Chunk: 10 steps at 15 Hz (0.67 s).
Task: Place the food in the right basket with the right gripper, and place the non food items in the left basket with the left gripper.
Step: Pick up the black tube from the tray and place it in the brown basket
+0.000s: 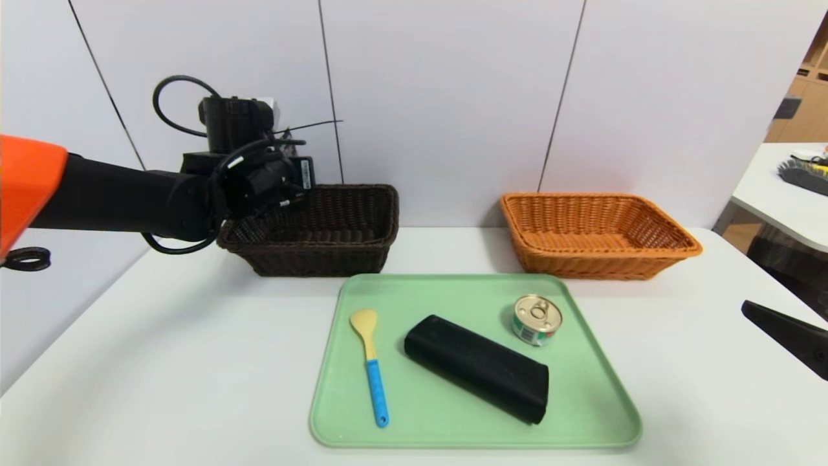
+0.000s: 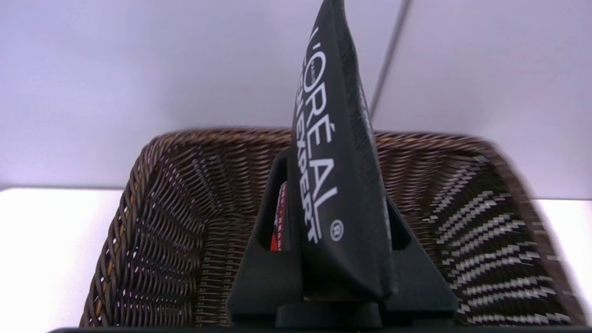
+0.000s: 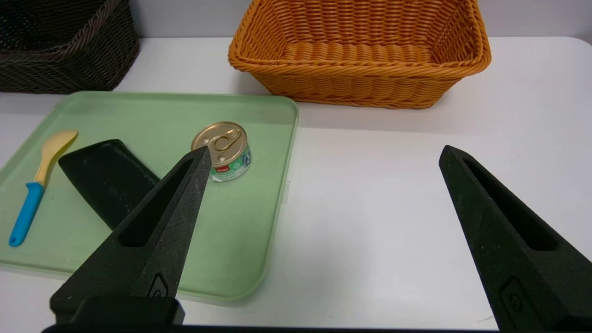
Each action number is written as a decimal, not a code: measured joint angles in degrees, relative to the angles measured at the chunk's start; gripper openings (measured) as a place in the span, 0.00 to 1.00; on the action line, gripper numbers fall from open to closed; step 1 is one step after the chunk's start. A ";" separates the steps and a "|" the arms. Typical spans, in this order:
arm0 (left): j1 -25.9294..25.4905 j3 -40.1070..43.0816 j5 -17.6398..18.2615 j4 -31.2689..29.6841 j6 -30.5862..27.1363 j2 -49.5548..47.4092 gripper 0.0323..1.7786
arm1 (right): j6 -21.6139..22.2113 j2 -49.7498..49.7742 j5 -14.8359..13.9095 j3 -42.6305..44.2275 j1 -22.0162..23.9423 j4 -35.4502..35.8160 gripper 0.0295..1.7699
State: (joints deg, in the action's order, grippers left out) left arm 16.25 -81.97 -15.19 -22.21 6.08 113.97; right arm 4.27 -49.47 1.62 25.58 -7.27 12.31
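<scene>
Black arm (image 1: pixel 123 200) with orange segment, looped cables, wedge-shaped black fingers (image 3: pixel 157 231).

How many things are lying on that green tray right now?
3: a yellow spoon on its left side, a black case in the middle, and a tin can toward its back right corner. Nothing seems hidden.

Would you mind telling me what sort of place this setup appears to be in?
Probably an indoor lab or office test space: a plain white table against bare white wall panels, with another white desk and wooden shelving off to the right.
</scene>
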 joint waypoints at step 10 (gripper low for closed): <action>-1.21 -0.69 -0.49 0.24 0.37 7.45 0.17 | 0.00 -0.63 0.11 -0.06 0.00 0.00 0.96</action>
State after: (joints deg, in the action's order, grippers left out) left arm 15.04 -82.66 -15.68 -21.97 6.45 121.42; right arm 4.27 -50.10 1.73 25.51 -7.27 12.31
